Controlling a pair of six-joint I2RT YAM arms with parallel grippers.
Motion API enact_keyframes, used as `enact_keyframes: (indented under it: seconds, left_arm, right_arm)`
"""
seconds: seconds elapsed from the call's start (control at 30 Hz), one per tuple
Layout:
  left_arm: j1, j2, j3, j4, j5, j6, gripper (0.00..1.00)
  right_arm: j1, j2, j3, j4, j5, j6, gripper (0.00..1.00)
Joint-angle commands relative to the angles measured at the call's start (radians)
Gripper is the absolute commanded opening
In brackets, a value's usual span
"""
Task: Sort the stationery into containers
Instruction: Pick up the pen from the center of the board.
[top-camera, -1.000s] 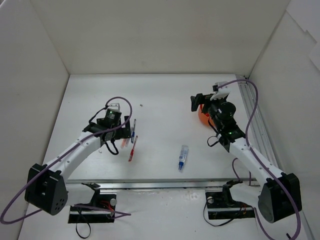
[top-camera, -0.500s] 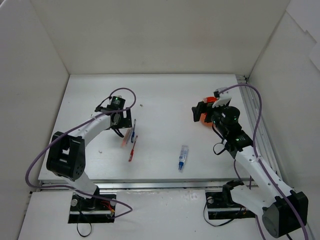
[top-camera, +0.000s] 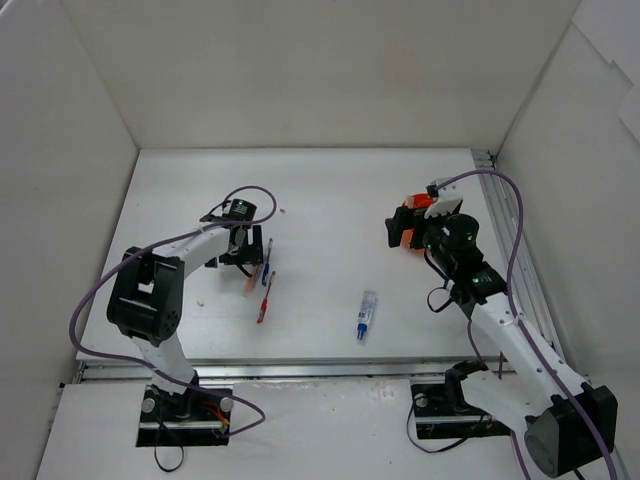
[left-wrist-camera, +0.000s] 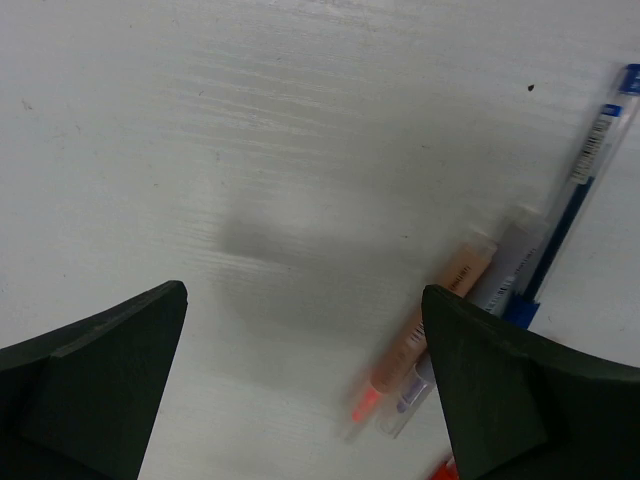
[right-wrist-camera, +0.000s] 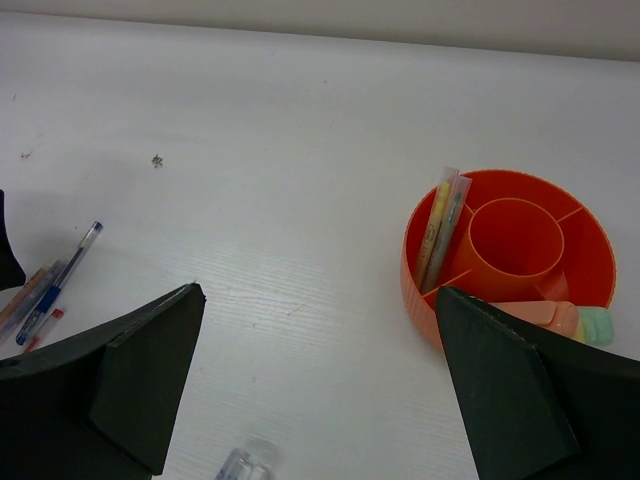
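Plain white walls (top-camera: 300, 70) box in three sides of a white, faintly grained surface (top-camera: 330, 200), with a metal rail (top-camera: 503, 235) running along its right edge. Two white-and-black arms, each trailing a purple cable (top-camera: 85, 320), reach in from the near edge.

The left arm (top-camera: 190, 250) bends toward the left half of the surface. The left gripper (left-wrist-camera: 303, 295) hangs above bare board with its jaws spread wide and nothing between them. The right arm (top-camera: 500, 320) stretches toward the far right, and the right gripper (right-wrist-camera: 318, 292) is just as wide apart and empty.

The orange cup (right-wrist-camera: 412, 262), round with inner dividers, stands on the surface near the rail, just beside the right gripper. A yellow marker (right-wrist-camera: 436, 232) and a second slim one lean together in its left outer compartment. A peach marker (right-wrist-camera: 540, 315) and a pale green marker (right-wrist-camera: 598, 323) lie at its near edge, partly hidden.

Beside the left gripper, a pale orange pen (left-wrist-camera: 430, 320), a grey pen (left-wrist-camera: 503, 268) and a blue pen (left-wrist-camera: 578, 195) lie side by side, touching. A red pen (top-camera: 264, 302) lies just nearer the arm bases. A blue-capped clear pen (top-camera: 365, 316) lies alone near the front middle of the surface.
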Motion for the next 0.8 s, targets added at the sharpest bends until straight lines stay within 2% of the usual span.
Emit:
enact_keyframes:
  seconds: [0.0, 0.33, 0.53, 0.77]
  left_arm:
    - [0.001, -0.01, 0.008, 0.009, -0.004, 0.018, 1.0]
    - [0.001, -0.013, -0.024, 0.032, 0.052, 0.022, 1.0]
    - [0.001, -0.128, -0.079, 0.061, 0.111, 0.018, 1.0]
    - [0.001, -0.157, -0.088, 0.064, 0.13, 0.018, 1.0]
  right_arm:
    - [0.006, -0.015, 0.017, 0.049, 0.03, -0.016, 0.98]
    - [0.006, -0.009, 0.013, 0.043, 0.035, -0.024, 0.98]
    - [0.006, -0.008, 0.016, 0.044, 0.015, -0.022, 0.98]
    - [0.006, -0.002, 0.017, 0.04, 0.001, -0.019, 0.98]
